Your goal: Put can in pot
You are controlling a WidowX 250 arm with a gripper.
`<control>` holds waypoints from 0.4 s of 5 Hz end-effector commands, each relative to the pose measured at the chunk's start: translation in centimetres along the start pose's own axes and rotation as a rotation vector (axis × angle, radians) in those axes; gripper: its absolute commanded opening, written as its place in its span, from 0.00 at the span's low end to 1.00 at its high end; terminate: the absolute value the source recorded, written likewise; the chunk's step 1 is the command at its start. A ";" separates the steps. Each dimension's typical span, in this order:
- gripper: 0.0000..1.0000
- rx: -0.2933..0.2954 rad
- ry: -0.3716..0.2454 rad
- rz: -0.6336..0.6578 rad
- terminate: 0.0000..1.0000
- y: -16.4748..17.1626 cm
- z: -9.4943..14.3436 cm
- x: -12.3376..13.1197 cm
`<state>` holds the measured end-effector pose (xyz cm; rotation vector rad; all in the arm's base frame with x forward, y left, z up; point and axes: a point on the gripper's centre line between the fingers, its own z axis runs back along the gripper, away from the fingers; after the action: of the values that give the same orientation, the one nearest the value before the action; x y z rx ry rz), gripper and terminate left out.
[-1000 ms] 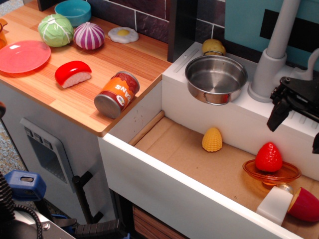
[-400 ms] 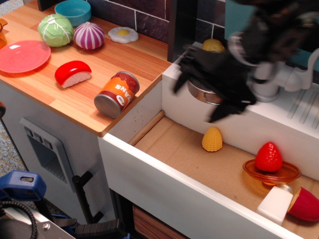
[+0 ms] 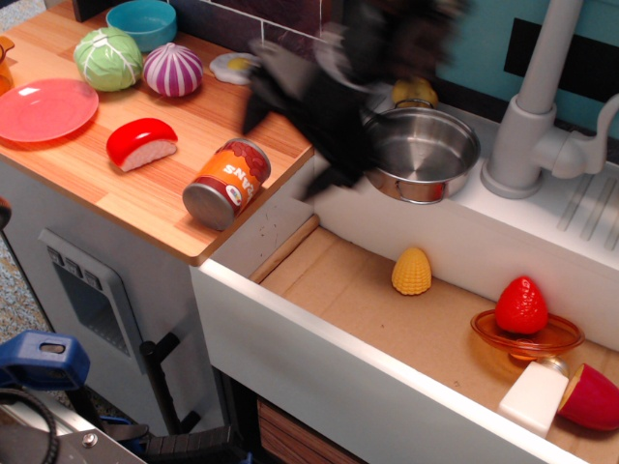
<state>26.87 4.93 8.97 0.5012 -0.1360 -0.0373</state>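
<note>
The can (image 3: 227, 182), with an orange-red label and grey ends, lies on its side near the front right corner of the wooden counter (image 3: 145, 193). The shiny steel pot (image 3: 421, 153) stands empty on the white sink ledge to its right. My gripper (image 3: 288, 150) is a black motion-blurred shape in the air between them, above and to the right of the can, partly covering the pot's left rim. Its two fingers look spread apart and hold nothing.
On the counter are a red-and-white sushi toy (image 3: 141, 142), a pink plate (image 3: 44, 108), a cabbage (image 3: 107, 58), a purple onion (image 3: 172, 69), a teal bowl (image 3: 141, 21) and a fried egg (image 3: 239, 67). In the sink are a corn (image 3: 412, 270) and a strawberry (image 3: 521, 304). A grey faucet (image 3: 527, 116) stands right of the pot.
My gripper has swept fast from the far right by the faucet, across the pot, leftward to above the counter's edge near the can. The can and the pot have not moved.
</note>
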 end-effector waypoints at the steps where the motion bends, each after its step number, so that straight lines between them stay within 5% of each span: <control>1: 1.00 -0.007 -0.066 0.024 0.00 3.6 -1.3 0.7; 2: 1.00 -0.094 -0.063 0.090 0.00 3.5 -2.2 1.3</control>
<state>28.31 8.61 7.72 0.3881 -0.2053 0.0306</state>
